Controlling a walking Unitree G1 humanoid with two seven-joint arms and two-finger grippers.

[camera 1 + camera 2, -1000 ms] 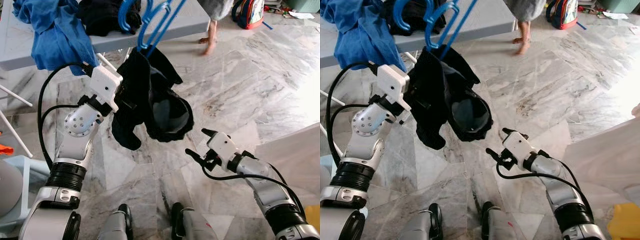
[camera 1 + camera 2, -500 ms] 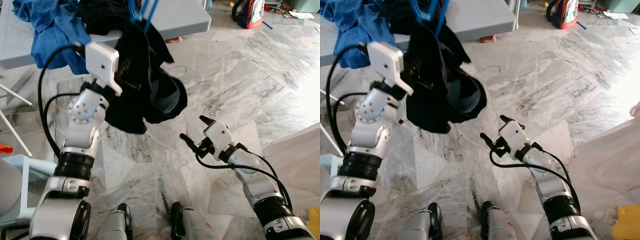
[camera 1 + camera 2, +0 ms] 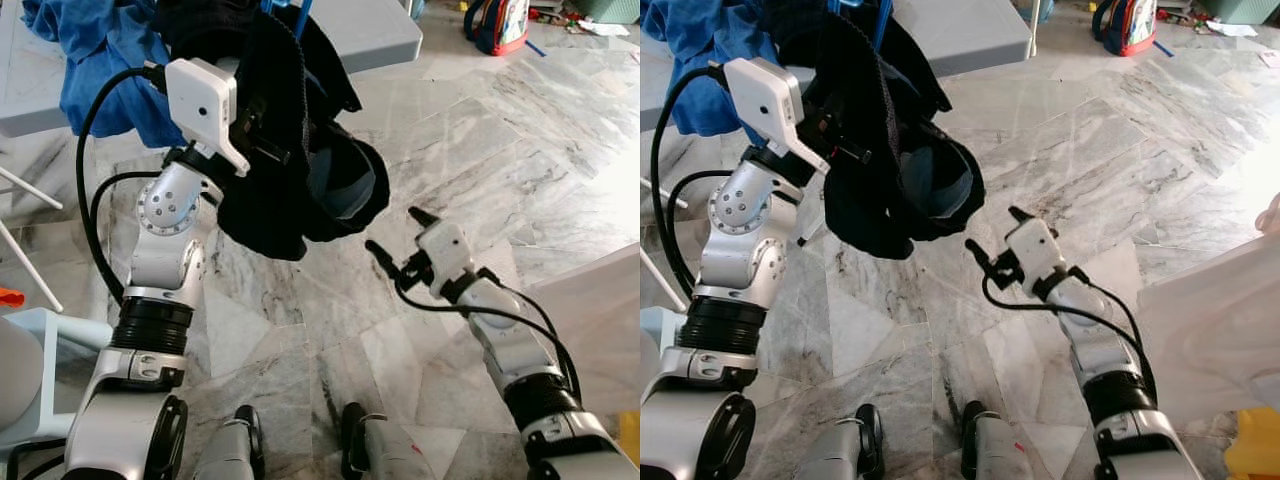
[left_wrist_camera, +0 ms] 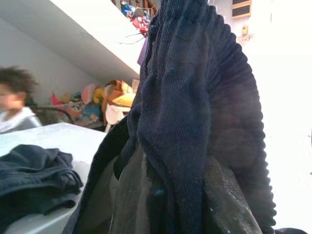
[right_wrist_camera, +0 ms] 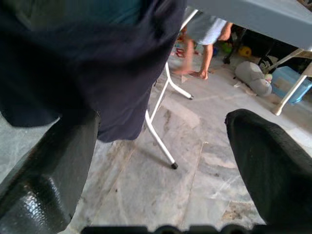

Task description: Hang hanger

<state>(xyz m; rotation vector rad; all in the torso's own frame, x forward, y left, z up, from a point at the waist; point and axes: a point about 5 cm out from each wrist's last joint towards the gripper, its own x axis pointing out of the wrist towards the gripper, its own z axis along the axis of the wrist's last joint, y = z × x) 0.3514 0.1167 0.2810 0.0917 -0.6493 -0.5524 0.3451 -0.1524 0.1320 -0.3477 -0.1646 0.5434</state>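
Note:
A black ribbed garment hangs from a blue hanger, whose lower end shows at the top edge in front of the grey table. My left gripper is raised high and shut on the garment's upper part, its fingers buried in the folds. In the left wrist view the garment drapes over one black finger. My right gripper hovers open just right of and below the garment's hem, touching nothing. Its two fingers stand wide apart in the right wrist view, with the garment close ahead.
The grey table carries a blue cloth and dark clothes. White table legs stand on the marble floor. A backpack lies far right, a white sheet at right. A person is beyond the table.
My left arm has lifted the garment and hanger higher, up against the table edge. The right gripper has risen closer to the hem, still open. The person's feet have left the head views.

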